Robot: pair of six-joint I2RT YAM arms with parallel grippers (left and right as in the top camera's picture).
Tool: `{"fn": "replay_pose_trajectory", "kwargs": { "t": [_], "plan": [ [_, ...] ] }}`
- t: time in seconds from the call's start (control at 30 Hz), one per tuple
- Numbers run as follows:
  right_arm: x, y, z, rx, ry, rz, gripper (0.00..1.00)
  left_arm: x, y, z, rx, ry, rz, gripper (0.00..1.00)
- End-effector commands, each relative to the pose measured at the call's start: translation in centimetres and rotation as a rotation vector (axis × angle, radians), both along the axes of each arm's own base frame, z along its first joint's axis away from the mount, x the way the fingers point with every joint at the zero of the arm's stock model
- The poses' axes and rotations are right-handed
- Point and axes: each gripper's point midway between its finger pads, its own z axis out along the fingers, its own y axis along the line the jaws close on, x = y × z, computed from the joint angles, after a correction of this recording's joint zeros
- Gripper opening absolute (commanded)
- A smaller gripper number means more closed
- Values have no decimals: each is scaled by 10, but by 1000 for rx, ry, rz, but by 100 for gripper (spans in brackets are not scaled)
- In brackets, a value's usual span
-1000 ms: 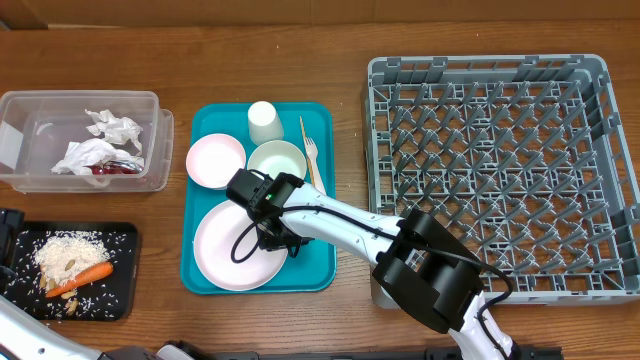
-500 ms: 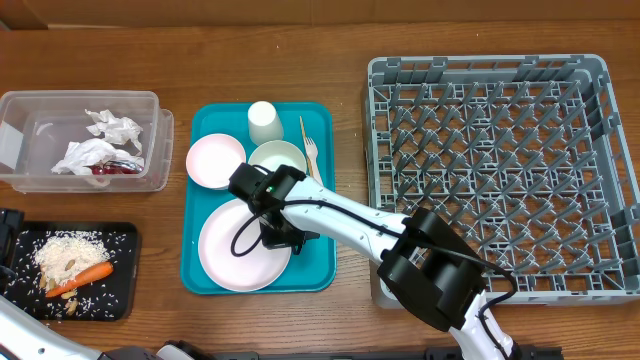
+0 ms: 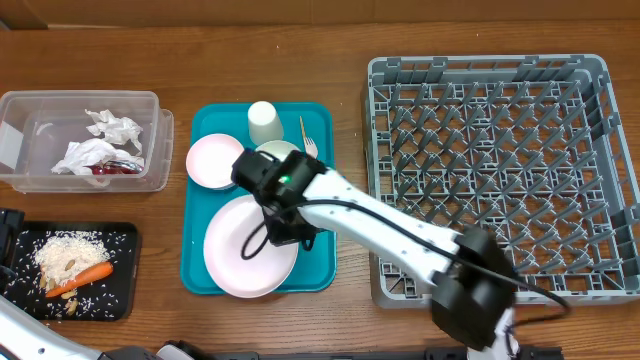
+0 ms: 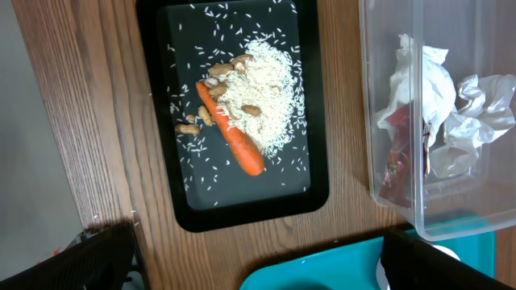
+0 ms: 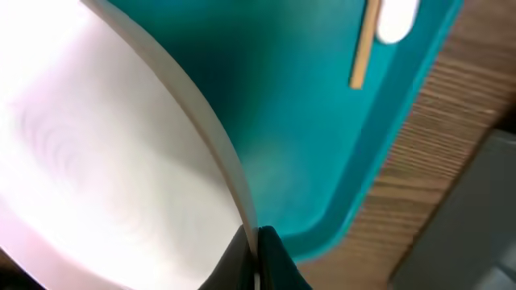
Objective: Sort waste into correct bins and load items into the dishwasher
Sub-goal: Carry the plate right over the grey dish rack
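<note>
My right gripper [image 3: 295,232] is shut on the right rim of the large pale plate [image 3: 245,250], which lies tilted over the teal tray [image 3: 322,272]. The right wrist view shows the fingertips [image 5: 256,242] pinching the plate's rim [image 5: 218,145]. On the tray also stand a small pink plate [image 3: 213,160], a bowl [image 3: 275,152] partly under my arm, a cup [image 3: 264,122], a fork [image 3: 311,150] and a thin stick [image 3: 303,130]. My left gripper [image 4: 266,266] is open above the black tray [image 4: 177,89].
The grey dish rack [image 3: 500,170] fills the right side. The clear tub [image 3: 150,140] holds crumpled napkins [image 3: 100,140] and a red wrapper [image 3: 112,169]. The black tray [image 3: 120,290] holds rice [image 3: 70,250] and a carrot [image 3: 88,275].
My right gripper has shut on the large plate's rim. The plate has shifted slightly right and its gripped edge has lifted. The left arm has stayed put.
</note>
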Motion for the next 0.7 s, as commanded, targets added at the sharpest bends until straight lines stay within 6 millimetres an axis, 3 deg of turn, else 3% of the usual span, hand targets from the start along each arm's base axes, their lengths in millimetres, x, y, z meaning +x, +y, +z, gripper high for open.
{"fn": "replay_pose_trajectory", "kwargs": {
  "t": [0.0, 0.1, 0.2, 0.3, 0.4, 0.57, 0.6, 0.63, 0.67],
  "plan": [
    [3, -1, 70, 139, -117, 30, 4, -1, -1, 3, 3, -15, 11, 100],
    [-1, -16, 105, 179, -187, 71, 4, -1, -1, 3, 3, -15, 11, 100],
    [9, -49, 137, 163, -297, 17, 4, -1, -1, 3, 3, -15, 11, 100],
    [33, -105, 171, 137, -420, -117, 4, -1, -1, 3, 3, -15, 11, 100],
    [64, -178, 194, 73, -527, -328, 4, -1, -1, 3, 3, -15, 11, 100],
    [104, -299, 204, -120, -631, -678, 4, -1, -1, 3, 3, -15, 11, 100],
    [107, -312, 204, -137, -641, -715, 4, -1, -1, 3, 3, -15, 11, 100],
    [117, -337, 208, -150, -671, -781, 4, -1, -1, 3, 3, -15, 11, 100],
    [120, -346, 211, -147, -686, -812, 4, -1, -1, 3, 3, -15, 11, 100]
  ]
}}
